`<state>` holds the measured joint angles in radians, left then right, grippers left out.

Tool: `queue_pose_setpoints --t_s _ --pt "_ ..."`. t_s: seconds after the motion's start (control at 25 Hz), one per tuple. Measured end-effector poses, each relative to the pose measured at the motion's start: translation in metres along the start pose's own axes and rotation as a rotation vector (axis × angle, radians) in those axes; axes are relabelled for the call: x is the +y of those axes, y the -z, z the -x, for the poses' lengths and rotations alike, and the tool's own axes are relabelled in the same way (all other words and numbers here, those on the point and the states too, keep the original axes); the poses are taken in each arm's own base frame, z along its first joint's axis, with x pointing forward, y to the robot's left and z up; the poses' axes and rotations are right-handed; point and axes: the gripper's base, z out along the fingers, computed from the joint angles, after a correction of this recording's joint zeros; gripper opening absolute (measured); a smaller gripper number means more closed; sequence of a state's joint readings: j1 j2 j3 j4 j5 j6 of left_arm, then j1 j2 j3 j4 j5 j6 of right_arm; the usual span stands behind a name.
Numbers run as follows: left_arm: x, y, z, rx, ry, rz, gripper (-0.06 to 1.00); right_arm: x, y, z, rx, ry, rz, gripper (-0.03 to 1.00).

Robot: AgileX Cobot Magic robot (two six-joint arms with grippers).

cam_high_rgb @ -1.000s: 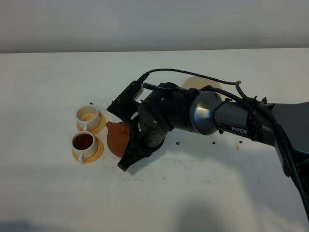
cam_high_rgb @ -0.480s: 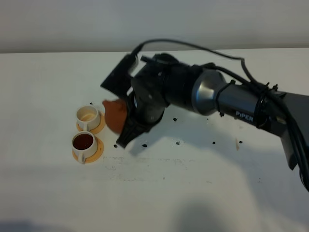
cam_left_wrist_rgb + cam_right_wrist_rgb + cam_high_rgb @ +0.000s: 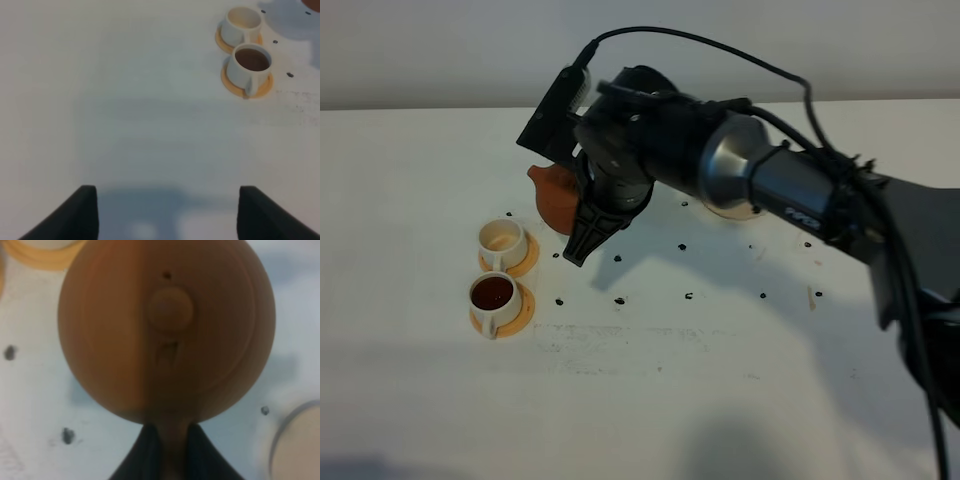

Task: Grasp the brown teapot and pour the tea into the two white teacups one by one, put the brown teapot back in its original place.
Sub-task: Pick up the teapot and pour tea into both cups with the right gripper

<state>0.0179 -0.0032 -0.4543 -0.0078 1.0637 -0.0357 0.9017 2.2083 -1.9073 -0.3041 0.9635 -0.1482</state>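
Second pour: our right gripper (image 3: 170, 454) clamps the teapot (image 3: 552, 190); next we tip it over the empty cup (image 3: 502, 238). Left gripper (image 3: 167, 200) gapes, empty.

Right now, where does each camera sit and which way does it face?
Exterior high: above, looking down on the table; shows right arm holding the brown teapot.
Left wrist: on left arm, faces two white teacups; left gripper open.
Right wrist: on right arm, faces the teapot's lid; right gripper shut on its handle.
Shared: teacups, in exterior and left wrist.
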Motion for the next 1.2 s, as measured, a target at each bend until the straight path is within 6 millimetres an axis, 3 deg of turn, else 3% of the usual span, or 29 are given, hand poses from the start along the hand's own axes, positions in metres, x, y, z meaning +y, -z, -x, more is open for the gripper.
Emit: queue_pose_setpoints --t_s 0.16,0.44,0.68,0.88,1.2 --pt "0.000 0.000 0.000 0.000 0.000 0.000 0.56 0.000 -0.010 0.002 0.021 0.068 -0.046 0.10" --pt "0.000 0.000 0.000 0.000 0.000 0.000 0.56 0.012 -0.008 0.009 0.014 0.171 -0.092 0.10" --pt "0.000 0.000 0.000 0.000 0.000 0.000 0.56 0.034 -0.006 0.018 -0.014 0.251 -0.096 0.10" --pt "0.000 0.000 0.000 0.000 0.000 0.000 0.56 0.038 -0.006 0.022 -0.028 0.305 -0.136 0.10" --pt "0.000 0.000 0.000 0.000 0.000 0.000 0.56 0.050 -0.028 0.019 0.019 0.371 -0.156 0.10"
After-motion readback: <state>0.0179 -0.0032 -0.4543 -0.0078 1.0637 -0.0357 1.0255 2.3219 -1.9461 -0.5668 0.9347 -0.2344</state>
